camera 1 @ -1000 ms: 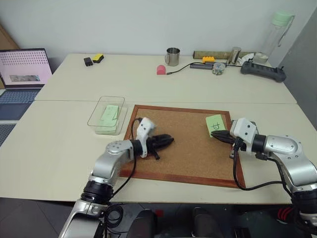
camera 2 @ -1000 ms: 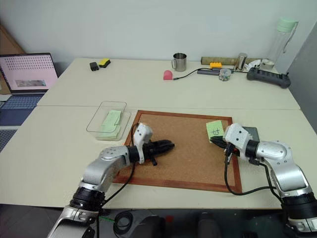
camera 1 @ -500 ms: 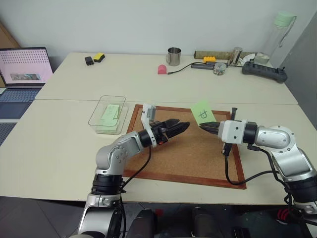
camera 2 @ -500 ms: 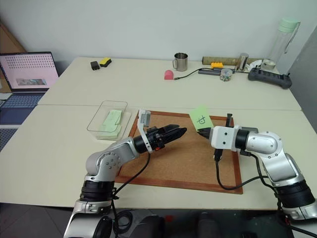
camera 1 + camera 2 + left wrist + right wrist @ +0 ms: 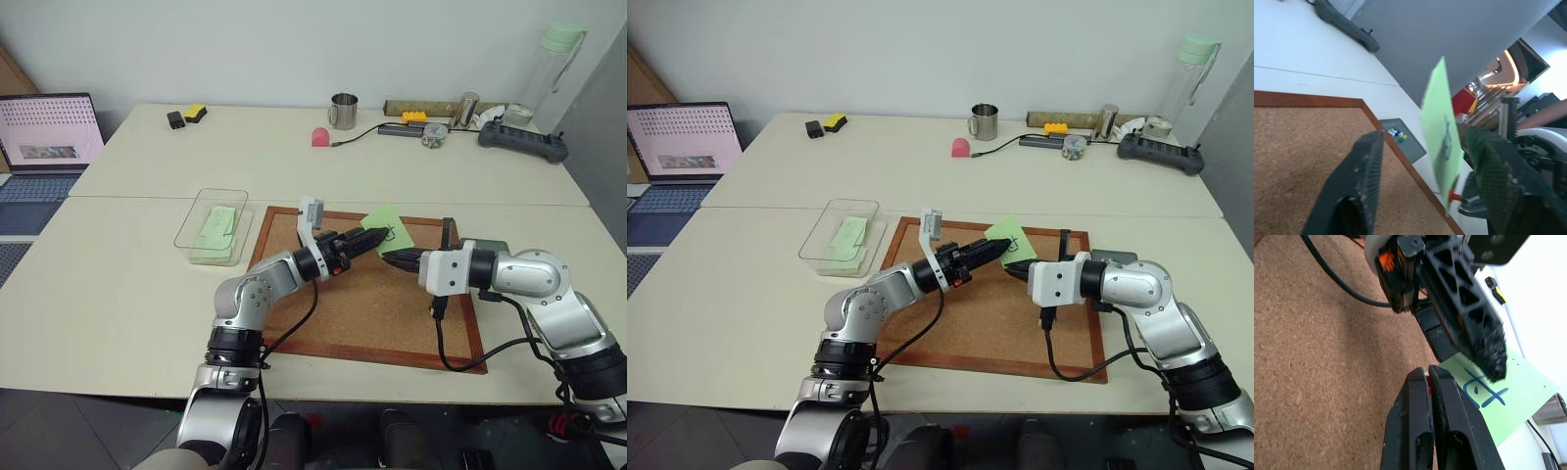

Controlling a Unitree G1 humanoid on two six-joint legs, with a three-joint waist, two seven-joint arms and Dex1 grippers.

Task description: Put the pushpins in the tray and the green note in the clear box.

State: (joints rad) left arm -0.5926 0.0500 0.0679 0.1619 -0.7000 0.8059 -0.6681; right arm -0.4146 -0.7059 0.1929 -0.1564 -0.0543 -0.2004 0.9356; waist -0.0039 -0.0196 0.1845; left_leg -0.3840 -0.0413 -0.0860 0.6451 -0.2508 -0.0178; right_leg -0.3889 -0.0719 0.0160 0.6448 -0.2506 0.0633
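Green paper meets black fingers above the cork board (image 5: 372,294): your right hand (image 5: 384,258) is clamped shut on a red pushpin (image 5: 1454,196) that carries the green note (image 5: 384,229) clear of the board, its handwritten mark facing you. Your left hand (image 5: 374,240) reaches in from the other side with its fingers (image 5: 1359,181) parted around the note's edge, one on either face, and you cannot tell from these views whether they actually touch the paper. The grey tray (image 5: 1401,144) sits on the worktop (image 5: 118,284) just off the board's right-hand frame, with a small cluster of coloured pushpins (image 5: 1397,133) inside it. The clear box (image 5: 213,227) stands beside the board's left edge, well apart from both hands, holding another pale green slip (image 5: 216,226).
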